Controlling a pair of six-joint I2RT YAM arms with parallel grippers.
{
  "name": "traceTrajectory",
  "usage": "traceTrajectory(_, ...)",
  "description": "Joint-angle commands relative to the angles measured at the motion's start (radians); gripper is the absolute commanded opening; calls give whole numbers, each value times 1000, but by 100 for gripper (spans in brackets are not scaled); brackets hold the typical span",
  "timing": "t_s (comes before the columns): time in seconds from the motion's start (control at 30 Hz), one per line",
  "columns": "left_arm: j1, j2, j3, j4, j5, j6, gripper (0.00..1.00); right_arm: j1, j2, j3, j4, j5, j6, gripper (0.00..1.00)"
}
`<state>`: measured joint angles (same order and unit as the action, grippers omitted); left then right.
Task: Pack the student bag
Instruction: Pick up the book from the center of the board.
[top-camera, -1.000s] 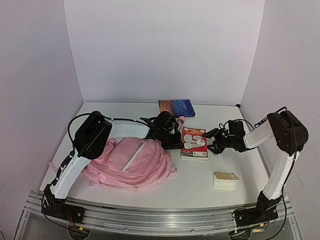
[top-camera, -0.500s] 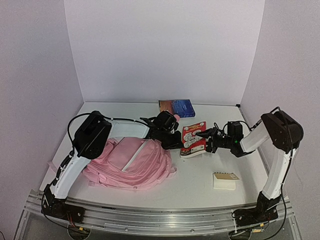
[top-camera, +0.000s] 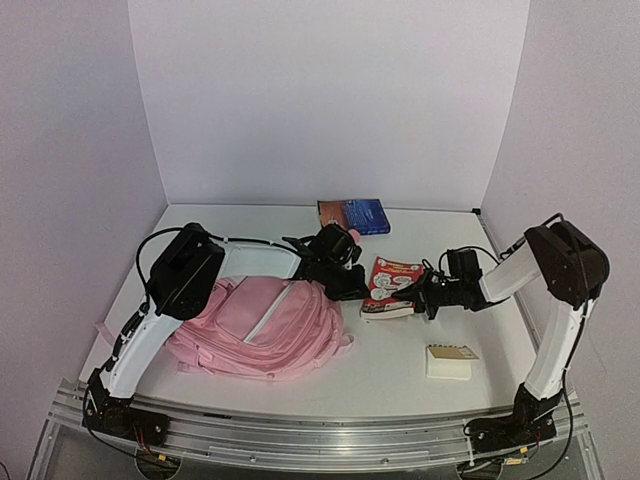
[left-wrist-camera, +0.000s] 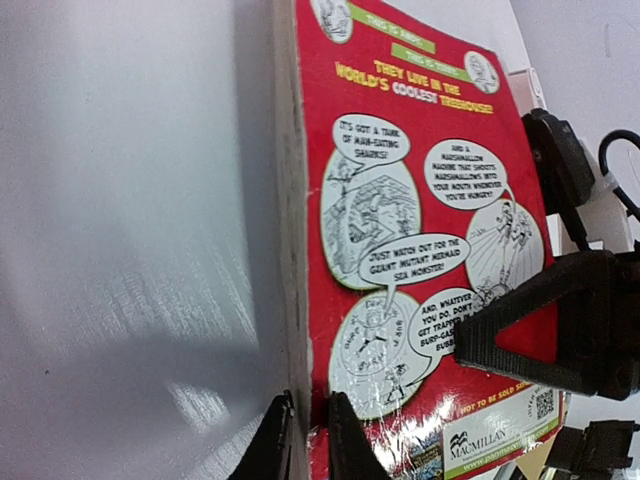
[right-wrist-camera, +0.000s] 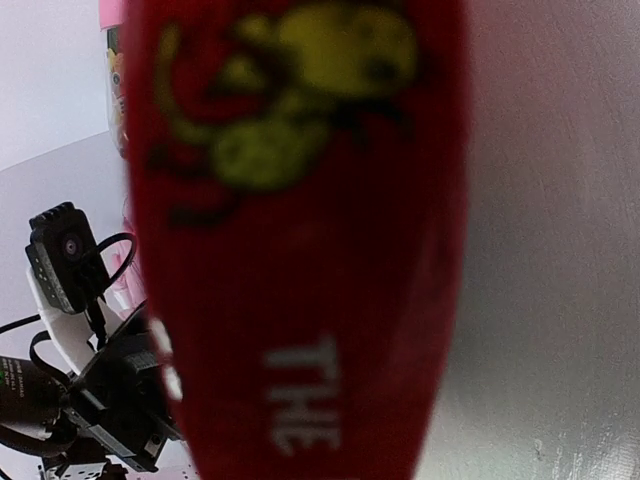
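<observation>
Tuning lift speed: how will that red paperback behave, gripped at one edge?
The red paperback looks thick with a soft cover, so held at one edge it will likely sag or fan open. Its glossy cover may slip in the right end effector. The thick page block suggests moderate weight.

white arms (top-camera: 145, 345), black joints (top-camera: 185, 270), black cables (top-camera: 148, 245)

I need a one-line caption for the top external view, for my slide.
Right hand holds the red book by its edge, next to the left hand and pink bag.
</observation>
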<state>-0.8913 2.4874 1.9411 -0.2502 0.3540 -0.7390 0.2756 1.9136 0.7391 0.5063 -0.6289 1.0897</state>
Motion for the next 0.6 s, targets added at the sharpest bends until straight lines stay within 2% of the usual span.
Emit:
traceTrajectory(0.0, -24, -6, 4, -91, 14, 64, 25, 8, -62, 32, -50, 38, -66, 0)
traceTrajectory(0.23, -43, -159, 135, -232, -48, 203, 91, 8, -222, 12, -147, 62, -128, 0)
traceTrajectory(0.27, -52, -191, 150, -266, -77, 222, 97, 8, -253, 6, -163, 66, -139, 0)
traceTrajectory(0.37, -86, -296, 160, -374, -181, 269, 100, 8, -352, -4, -268, 88, -190, 0)
traceTrajectory(0.57, -136, -504, -12, -564, -336, 299, 100, 7, -550, -35, -431, 124, -279, 0)
